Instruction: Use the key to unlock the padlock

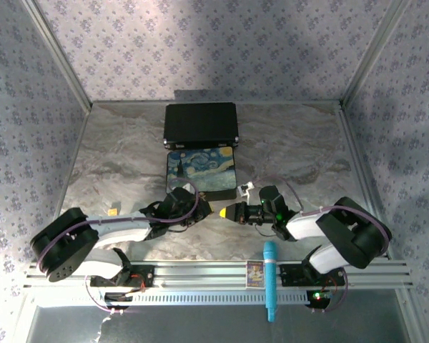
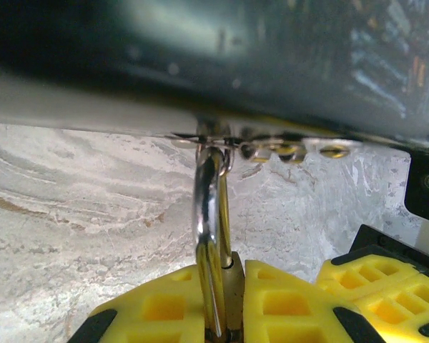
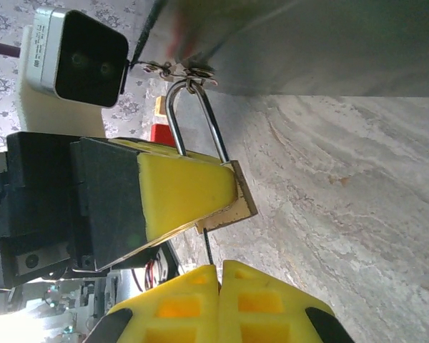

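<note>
you've got a brass-gold padlock [image 3: 243, 200] w/ silver shackle. left gripper [image 2: 229, 286] & right gripper [image 3: 219, 275]: yellow pads, blk trim. table [image 1: 114, 157] grey-white marbled, walls [image 1: 222, 43] lilac floral. blk case [image 1: 201, 123], blue-yellow swirl box [image 1: 200, 168], red block [image 3: 161, 133], teal stick [image 1: 270, 279].

Top view evenly lit, soft shadows on the table [image 1: 121, 164]. Left wrist view dark and blurred above, glare on the shackle [image 2: 204, 207]; right wrist sharper.

You see the grey marbled counter [image 1: 114, 164] from above; both wrist cameras closely share the small brass padlock [image 2: 233, 293].
</note>
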Controlling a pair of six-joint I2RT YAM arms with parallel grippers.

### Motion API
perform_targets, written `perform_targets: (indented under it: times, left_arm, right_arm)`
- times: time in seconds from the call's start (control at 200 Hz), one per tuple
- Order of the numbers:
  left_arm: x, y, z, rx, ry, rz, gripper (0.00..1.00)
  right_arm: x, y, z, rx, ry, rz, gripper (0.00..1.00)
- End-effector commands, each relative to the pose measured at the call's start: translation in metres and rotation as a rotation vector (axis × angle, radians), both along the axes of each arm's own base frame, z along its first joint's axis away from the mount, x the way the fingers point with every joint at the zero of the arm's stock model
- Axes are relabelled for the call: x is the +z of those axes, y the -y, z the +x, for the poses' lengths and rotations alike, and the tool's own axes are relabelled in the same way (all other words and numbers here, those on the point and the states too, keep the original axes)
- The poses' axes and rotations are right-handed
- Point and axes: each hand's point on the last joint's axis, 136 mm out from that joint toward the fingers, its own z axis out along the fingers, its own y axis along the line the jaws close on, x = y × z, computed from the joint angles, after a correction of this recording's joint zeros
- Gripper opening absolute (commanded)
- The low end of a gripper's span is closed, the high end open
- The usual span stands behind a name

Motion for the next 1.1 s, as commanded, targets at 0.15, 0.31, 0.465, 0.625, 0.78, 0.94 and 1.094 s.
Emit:
perform_targets:
  times: [0.15, 0.31, 0.465, 0.625, 0.78, 0.94, 1.094]
  left_arm:
    - [0.044, 0.015, 0.014, 0.033, 0.065, -0.135, 0.00]
    - [0.048, 0.016, 0.018, 0.057, 0.063, -0.152, 0.00]
    - [0.049, 0.016, 0.018, 0.057, 0.060, -0.145, 0.00]
    - [0.050, 0.017, 0.018, 0.056, 0.062, -0.153, 0.00]
    - [0.052, 0.017, 0.016, 0.052, 0.062, -0.157, 0.00]
    - [0.055, 0.017, 0.016, 0.049, 0.065, -0.158, 0.00]
    - [0.053, 0.016, 0.015, 0.049, 0.064, -0.148, 0.00]
  right_arm:
    - [-0.011, 0.006, -0.008, -0.008, -0.042, -0.011, 0.00]
    - [-0.007, 0.001, -0.012, 0.000, -0.036, 0.004, 0.00]
    - [0.002, -0.007, -0.010, 0.008, -0.014, 0.022, 0.00]
    - [0.004, -0.013, -0.005, 0.007, -0.012, 0.030, 0.00]
    - [0.003, -0.017, 0.001, -0.017, -0.023, 0.061, 0.00]
    - [-0.003, -0.024, 0.006, -0.027, -0.039, 0.078, 0.00]
    - [-0.005, -0.024, 0.010, -0.060, -0.053, 0.111, 0.00]
